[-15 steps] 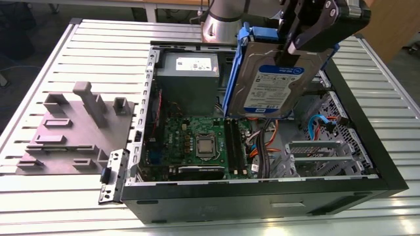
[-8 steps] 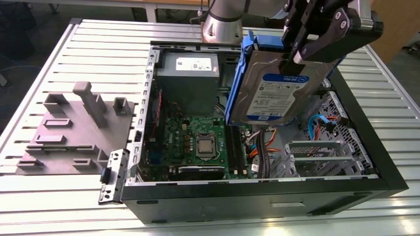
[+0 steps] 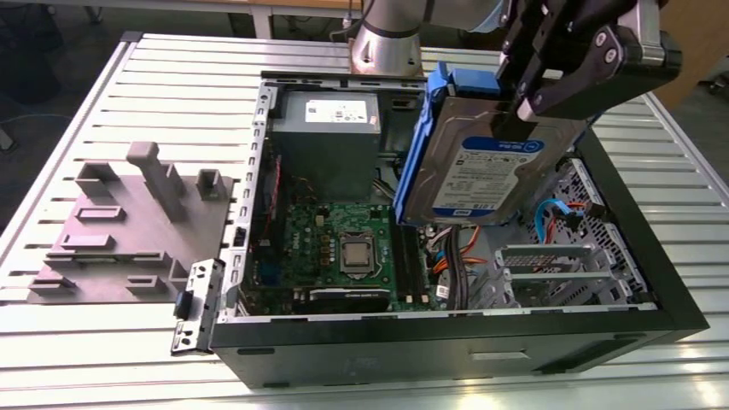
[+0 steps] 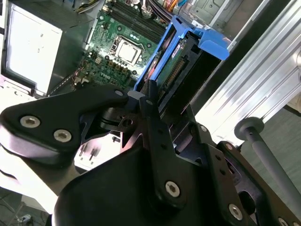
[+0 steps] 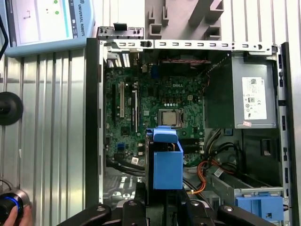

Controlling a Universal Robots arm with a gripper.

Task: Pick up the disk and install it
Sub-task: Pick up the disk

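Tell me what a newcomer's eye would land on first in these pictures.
First comes the disk in its blue carrier, gripped on edge and tilted by the gripper above the open computer case in the exterior view. Next is the green motherboard on the case floor, with the grey power supply beside it. A grey moulded fixture lies on the slatted table at the exterior view's left.

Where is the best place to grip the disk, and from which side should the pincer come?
Probably the upper end, across its flat faces, from above: the disk hangs tilted over the open case, a blue frame lines its thin edges, and the pincer holds it so.
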